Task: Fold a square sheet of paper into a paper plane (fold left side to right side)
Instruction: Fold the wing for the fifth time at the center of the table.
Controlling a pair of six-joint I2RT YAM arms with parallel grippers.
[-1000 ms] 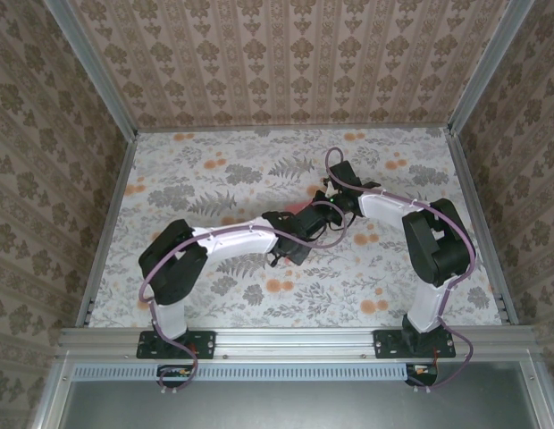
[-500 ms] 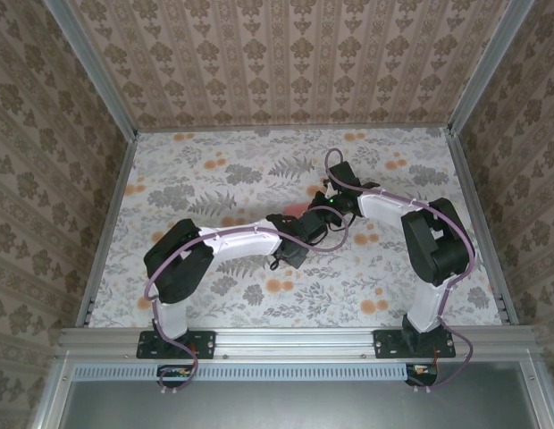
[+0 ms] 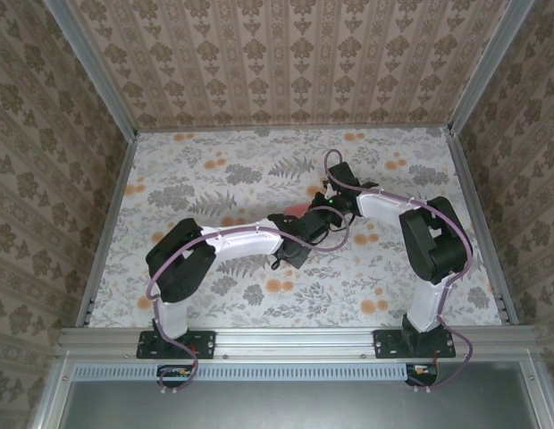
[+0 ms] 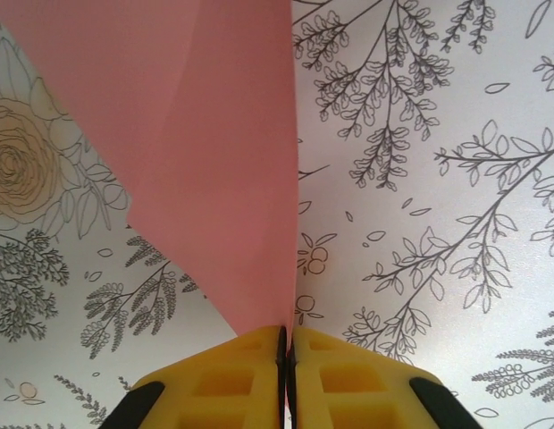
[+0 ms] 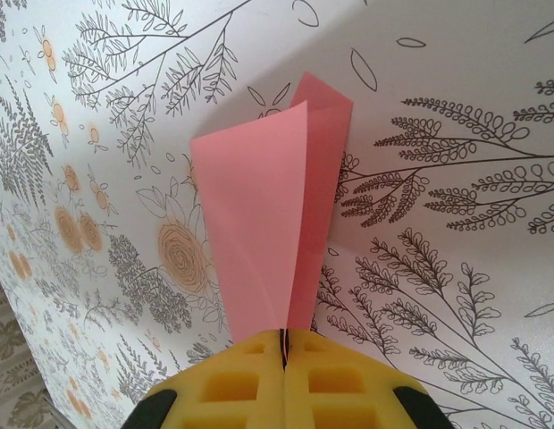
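As left gripper, right gripper pinch paper plane edges, table open.

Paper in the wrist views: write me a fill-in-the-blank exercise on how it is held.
The left pincer is shut on the ___ paper.
The right pincer is ___ on the same paper.
In the right wrist view the paper is ___, not flat.
The tabletop beneath has a ___ print.
Missing: pink; shut; folded; floral.
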